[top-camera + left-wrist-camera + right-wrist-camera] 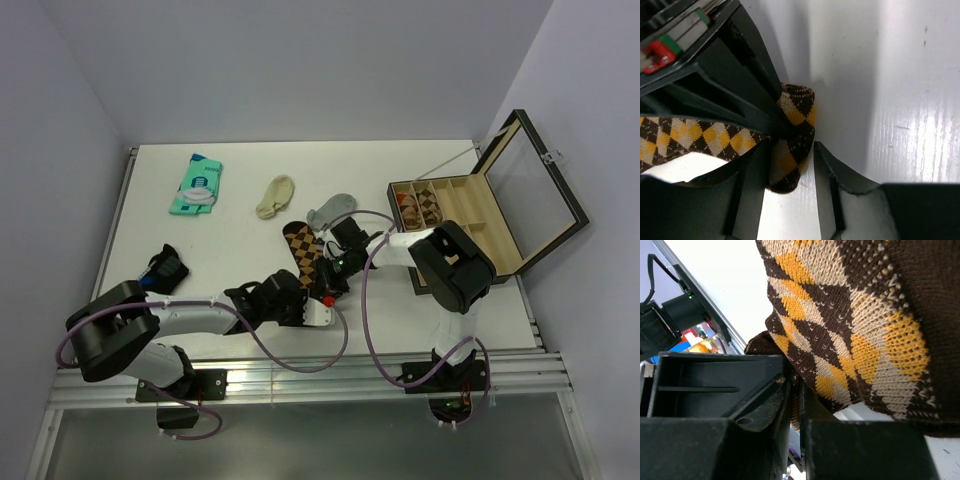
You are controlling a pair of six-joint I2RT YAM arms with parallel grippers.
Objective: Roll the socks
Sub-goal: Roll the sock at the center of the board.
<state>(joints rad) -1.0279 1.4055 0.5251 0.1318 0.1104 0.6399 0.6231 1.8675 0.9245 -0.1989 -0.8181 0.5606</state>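
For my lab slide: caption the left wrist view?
Folded end of the argyle sock between the jaws of the left gripper, the right gripper pinching it.

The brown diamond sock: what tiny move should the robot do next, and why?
Probably close the left gripper on the folded end of the argyle sock. In the left wrist view that fold sits right between its fingers, though I can't tell whether they pinch it yet, while the right gripper is shut on the same sock. A firm hold there should let it roll.

On tabletop [240, 165]: 1 argyle sock [301, 246], 1 cream ankle sock [275, 197], 1 grey ankle sock [331, 210], 1 dark bundle [165, 268] (unclear what), 1 teal-white pkt [197, 184], 1 open box [485, 228].
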